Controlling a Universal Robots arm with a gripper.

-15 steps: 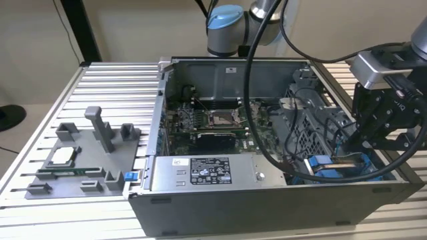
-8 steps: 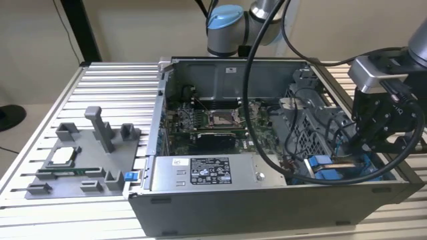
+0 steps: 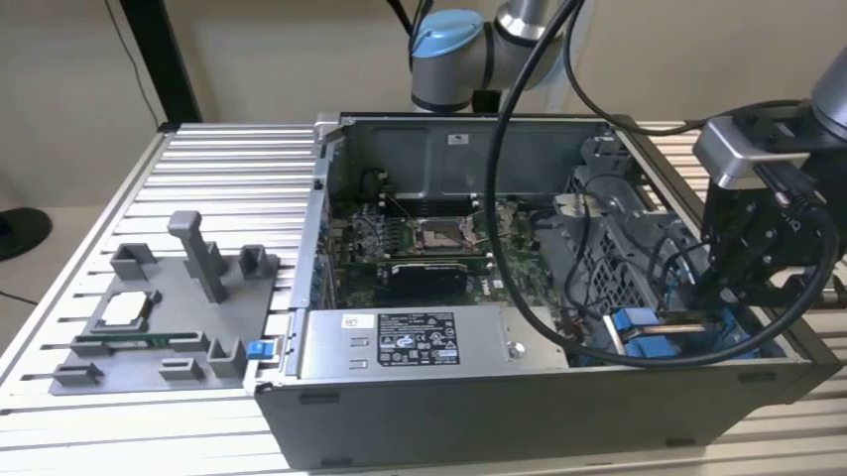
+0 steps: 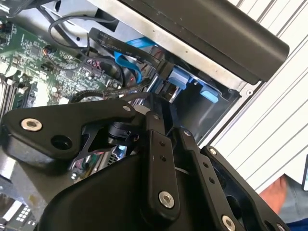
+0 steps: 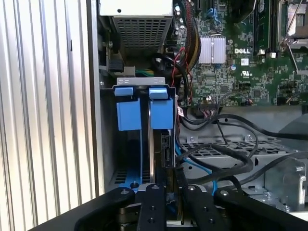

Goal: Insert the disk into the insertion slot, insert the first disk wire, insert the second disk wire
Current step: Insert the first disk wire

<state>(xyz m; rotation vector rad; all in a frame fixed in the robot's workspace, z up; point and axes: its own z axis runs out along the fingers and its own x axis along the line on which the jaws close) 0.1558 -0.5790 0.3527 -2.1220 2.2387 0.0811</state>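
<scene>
The disk (image 5: 161, 113) stands on edge in its bright blue frame, down in the insertion slot (image 5: 126, 159), the dark grey bay at the case's corner. My gripper (image 5: 171, 188) reaches in from above, its black fingers shut together on a thin wire plug at the disk's end. In the exterior view the gripper (image 3: 721, 297) hangs over the blue-framed disk (image 3: 640, 332) on the exterior view's right. The second wrist view shows the fingers (image 4: 159, 139) leading to the disk (image 4: 180, 77) by the slot wall (image 4: 211, 118). Loose black wires (image 5: 226, 154) and a blue cable (image 4: 127, 62) lie beside the bay.
The grey power-supply box (image 3: 397, 342) sits beside the bay, with the motherboard (image 3: 423, 248) behind it and the perforated metal cage (image 3: 622, 258) close to my arm. A grey fixture (image 3: 159, 317) lies on the slatted table. A person's hand (image 4: 281, 197) is near the table edge.
</scene>
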